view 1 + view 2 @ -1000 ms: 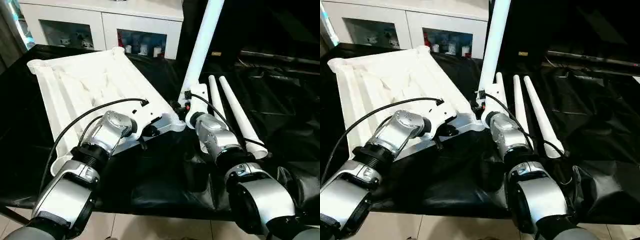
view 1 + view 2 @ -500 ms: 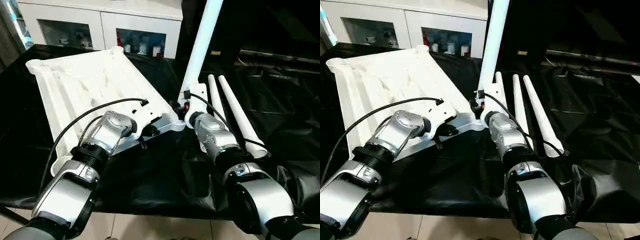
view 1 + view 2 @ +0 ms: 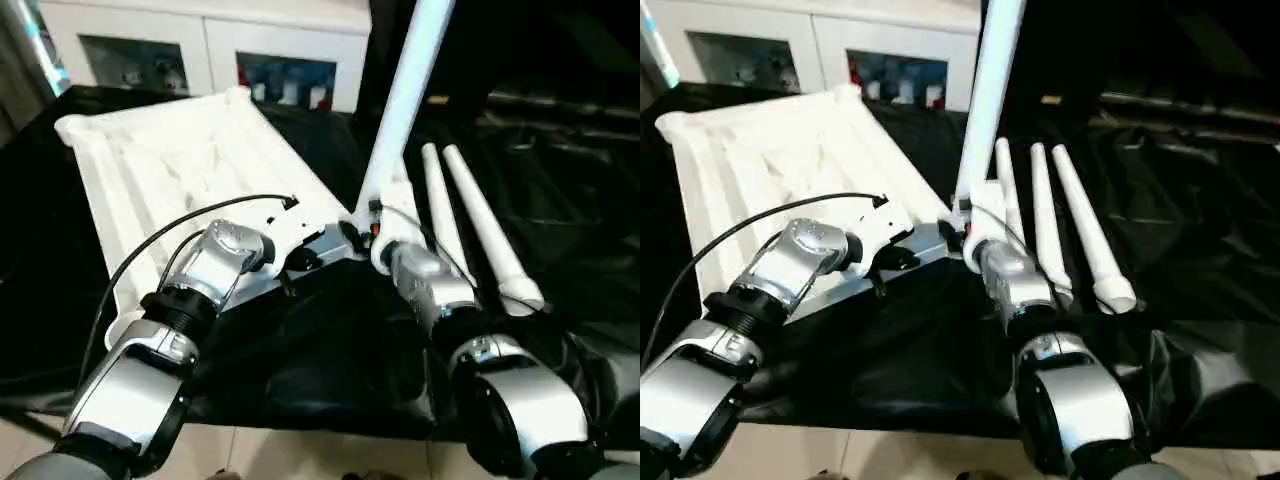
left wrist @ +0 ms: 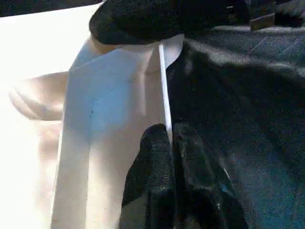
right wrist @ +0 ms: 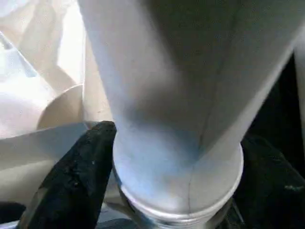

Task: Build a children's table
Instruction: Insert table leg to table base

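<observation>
Lying ribs-up on black cloth before white cabinets: the white tabletop. Left gripper pinching its thin edge; right gripper loosened around an upright leg at the corner socket, beside three spare legs

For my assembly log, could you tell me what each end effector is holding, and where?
Right end effector has loosened its fingers around the upright leg near its base; left end effector pinches the tabletop edge.

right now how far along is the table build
Early. One leg stands in the table top, which lies underside up. The right end effector has loosened its fingers around the upright leg at the top's near corner socket, while the left end effector pinches the top's rim. Three legs lie on the black cloth.
</observation>
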